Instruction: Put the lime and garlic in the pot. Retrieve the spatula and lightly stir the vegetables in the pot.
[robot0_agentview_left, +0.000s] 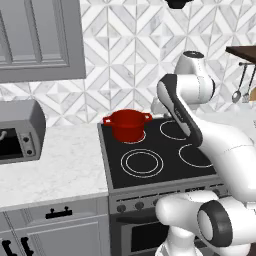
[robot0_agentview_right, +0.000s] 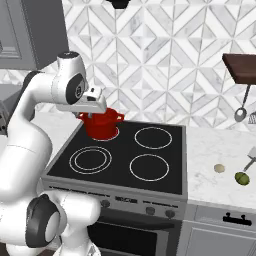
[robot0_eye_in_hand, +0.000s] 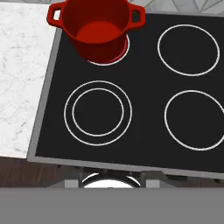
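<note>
A glossy red pot (robot0_eye_in_hand: 97, 28) stands on the back left burner of a black stovetop (robot0_eye_in_hand: 144, 127), its round body covering most of that burner's white ring. Seen from above in the hand view, the pot's inside is bare red, with nothing lying in it. Its two small loop handles stick out on opposite sides of the rim, on a line running roughly along the stove's back edge, left to right. The pot sits upright with its mouth facing up. The other three burner rings carry nothing. To the right of the stove, on the white marble counter (robot0_agentview_right: 210, 150), a small pale garlic (robot0_agentview_right: 219, 168) lies near the counter's front edge, and a green lime (robot0_agentview_right: 242, 178) lies just beside it, further right and a little nearer the front edge; the two are apart. A pale flat-bladed spatula (robot0_agentview_right: 250, 162) shows partly at the right edge of the right base view, just behind the lime, tilted, with its long axis running from the lime up and to the right. Shiny metal spoons (robot0_agentview_left: 237, 95) hang from a dark wooden shelf (robot0_agentview_right: 241, 67) above that counter. The robot's white arm (robot0_agentview_left: 200, 125) bends over the stove. Its gripper (robot0_agentview_right: 95, 100) hangs near the stove's front edge, well short of the pot; whether its jaws are open or closed cannot be told.
</note>
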